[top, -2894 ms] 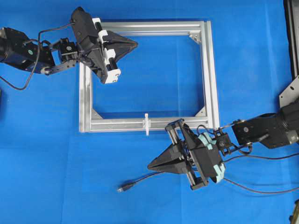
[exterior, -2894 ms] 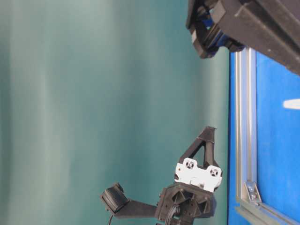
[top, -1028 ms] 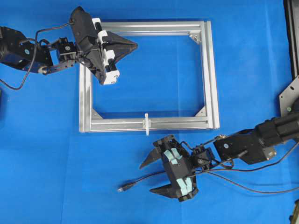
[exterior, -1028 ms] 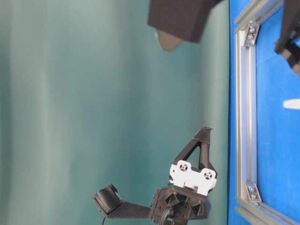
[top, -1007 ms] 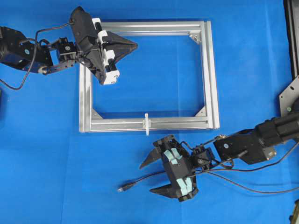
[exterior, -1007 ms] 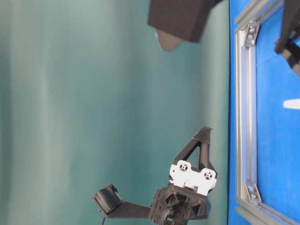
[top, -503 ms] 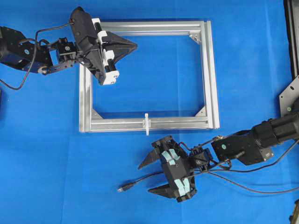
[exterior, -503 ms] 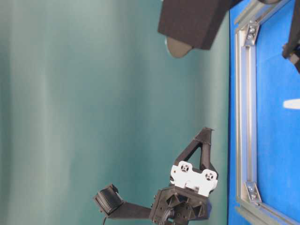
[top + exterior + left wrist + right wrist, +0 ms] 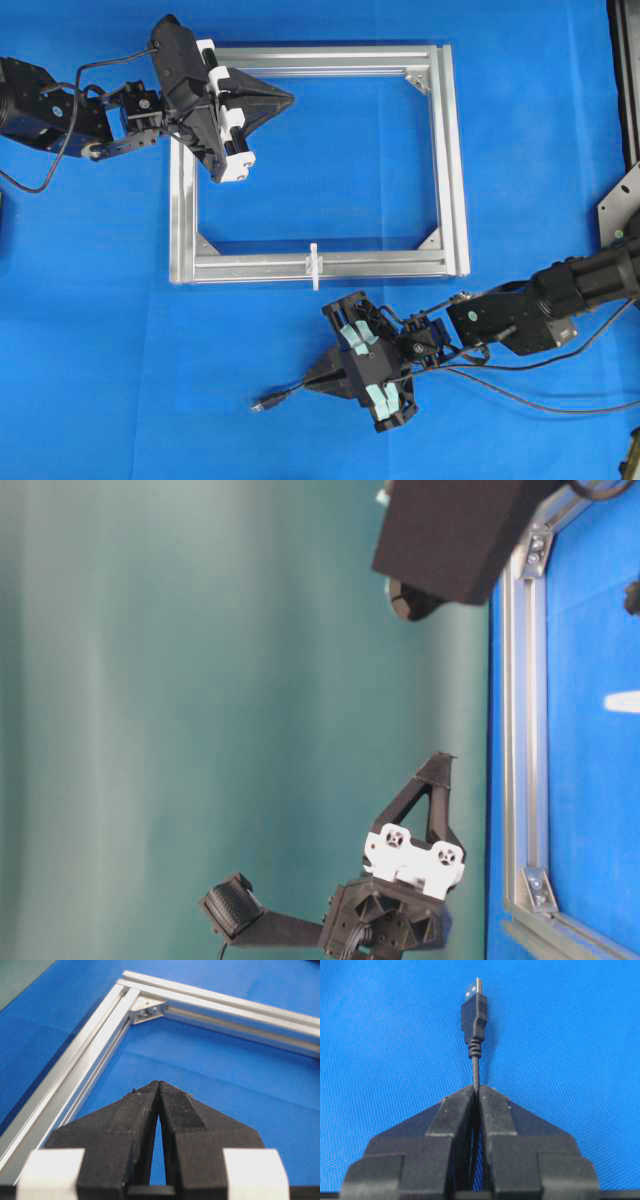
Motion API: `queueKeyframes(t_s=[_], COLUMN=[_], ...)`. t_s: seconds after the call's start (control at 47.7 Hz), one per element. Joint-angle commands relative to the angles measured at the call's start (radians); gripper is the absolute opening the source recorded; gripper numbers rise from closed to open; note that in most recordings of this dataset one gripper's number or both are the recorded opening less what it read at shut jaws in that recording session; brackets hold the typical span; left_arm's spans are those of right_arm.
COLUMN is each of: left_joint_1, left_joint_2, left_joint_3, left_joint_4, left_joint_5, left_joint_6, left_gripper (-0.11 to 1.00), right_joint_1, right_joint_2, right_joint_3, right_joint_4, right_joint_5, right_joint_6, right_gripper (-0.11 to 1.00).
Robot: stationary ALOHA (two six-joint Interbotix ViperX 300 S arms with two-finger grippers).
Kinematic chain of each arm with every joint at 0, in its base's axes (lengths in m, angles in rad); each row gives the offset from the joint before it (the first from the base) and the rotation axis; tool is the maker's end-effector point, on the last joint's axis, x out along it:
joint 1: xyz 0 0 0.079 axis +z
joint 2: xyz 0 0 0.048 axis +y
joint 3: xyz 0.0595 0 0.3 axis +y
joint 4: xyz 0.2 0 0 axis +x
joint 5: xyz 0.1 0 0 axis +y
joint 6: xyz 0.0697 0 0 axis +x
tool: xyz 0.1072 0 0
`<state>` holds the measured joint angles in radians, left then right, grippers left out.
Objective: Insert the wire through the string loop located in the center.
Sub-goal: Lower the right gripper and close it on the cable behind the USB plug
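One thin black wire (image 9: 476,1067) is pinched between the shut black fingers of the right gripper (image 9: 476,1091), its metal-tipped plug (image 9: 474,1010) projecting toward twelve o'clock.

One camera looks straight down from above, taking in the whole aluminium frame (image 9: 320,160) in the upper middle and both arms at the picture's sides. The table-level view sits low and turned sideways: the blue cloth (image 9: 590,810) stands along its right edge, a frame bar running vertically beside it. The left wrist camera peers close over its own fingertips at a frame corner (image 9: 145,1010). The right wrist camera looks closely down at cloth.
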<state>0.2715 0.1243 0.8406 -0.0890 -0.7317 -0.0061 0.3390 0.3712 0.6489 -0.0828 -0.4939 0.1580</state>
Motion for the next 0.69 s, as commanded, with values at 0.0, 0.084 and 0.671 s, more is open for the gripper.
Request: queueKeyframes(t_s=[0.0,0.084,0.671], left_joint_1=[-0.002,-0.002,-0.002], left_joint_2=[-0.026,-0.028,-0.028], left_joint_3=[-0.006,-0.006,-0.003], left_joint_4=[0.003,0.003,0.003], left_joint_5=[-0.005,-0.005,-0.005], left_joint_6=[0.0,0.0,0.0], left_gripper=[0.0,0.0,0.0], right_joint_1=[-0.003,-0.003,-0.003], right_joint_2=[-0.015,-0.015,-0.146], right_joint_3=[-0.014,-0.014,-0.012], right_joint_4=[0.003,0.003,0.005], right_joint_5=[-0.002,-0.002,0.101], right_joint_6=[0.002,0.002,0.003], right_gripper=[-0.03,-0.03,-0.03])
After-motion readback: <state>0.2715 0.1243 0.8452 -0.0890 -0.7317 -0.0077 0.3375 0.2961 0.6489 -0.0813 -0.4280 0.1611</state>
